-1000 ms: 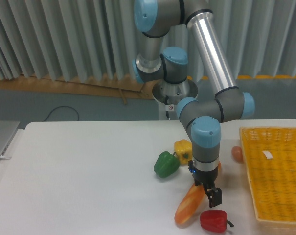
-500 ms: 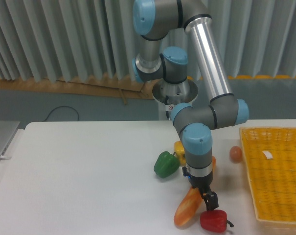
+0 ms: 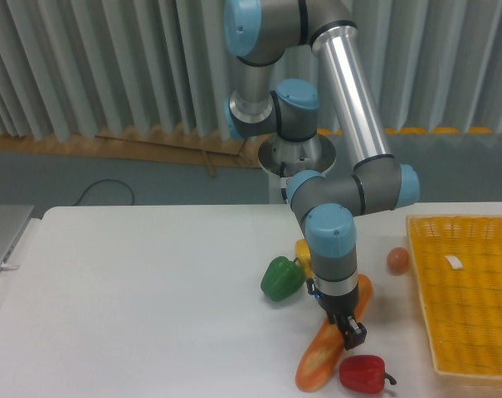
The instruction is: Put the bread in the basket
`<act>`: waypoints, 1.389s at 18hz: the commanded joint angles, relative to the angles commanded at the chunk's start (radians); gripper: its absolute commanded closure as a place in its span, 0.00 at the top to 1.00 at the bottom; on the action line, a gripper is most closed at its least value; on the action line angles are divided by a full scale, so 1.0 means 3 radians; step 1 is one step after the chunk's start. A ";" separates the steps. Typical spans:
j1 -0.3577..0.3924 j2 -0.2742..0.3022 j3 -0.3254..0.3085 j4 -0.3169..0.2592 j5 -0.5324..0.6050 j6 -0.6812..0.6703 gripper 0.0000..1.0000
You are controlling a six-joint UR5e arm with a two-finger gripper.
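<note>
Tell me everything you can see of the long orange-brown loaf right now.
The long orange-brown loaf lies flat on the white table, running diagonally from near the front edge up toward the right. It looks matte, with paler marks on top. The hand is down over its middle, hiding part of it. The red pepper sits close beside its lower end.

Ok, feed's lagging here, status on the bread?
Gripper down at the bread, jaw state unclear. Bread on table, outside basket. Red pepper right beside it.
</note>
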 joint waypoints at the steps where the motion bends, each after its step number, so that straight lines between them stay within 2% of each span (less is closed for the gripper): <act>1: -0.0005 -0.0005 0.0000 0.0000 0.0000 0.0005 0.12; 3: 0.0000 -0.0005 0.0000 0.0000 0.0000 0.0000 0.11; 4: 0.0000 -0.0010 0.0000 0.0000 0.0000 -0.0010 0.00; 5: -0.0005 -0.0015 0.0000 0.0000 0.0000 -0.0021 0.11; 6: 0.0000 -0.0020 0.0000 0.0000 0.0000 0.0025 0.75; 7: 0.0000 -0.0015 0.0000 0.0000 0.0000 0.0025 0.80; 8: 0.0000 -0.0020 0.0005 0.0000 0.0005 -0.0005 0.70; 9: 0.0000 -0.0026 0.0005 0.0000 0.0005 -0.0010 0.70; 10: 0.0000 -0.0026 0.0010 0.0000 0.0005 0.0025 0.96; 11: 0.0005 -0.0015 0.0025 -0.0005 -0.0005 0.0020 1.00; 14: -0.0005 0.0025 0.0005 -0.0010 -0.0005 -0.0031 1.00; 17: 0.0000 0.0107 0.0046 -0.0015 -0.0005 -0.0403 1.00; 23: 0.0010 0.0128 0.0051 -0.0031 -0.0010 -0.0440 1.00; 25: -0.0005 0.0133 -0.0030 -0.0021 -0.0015 -0.0521 1.00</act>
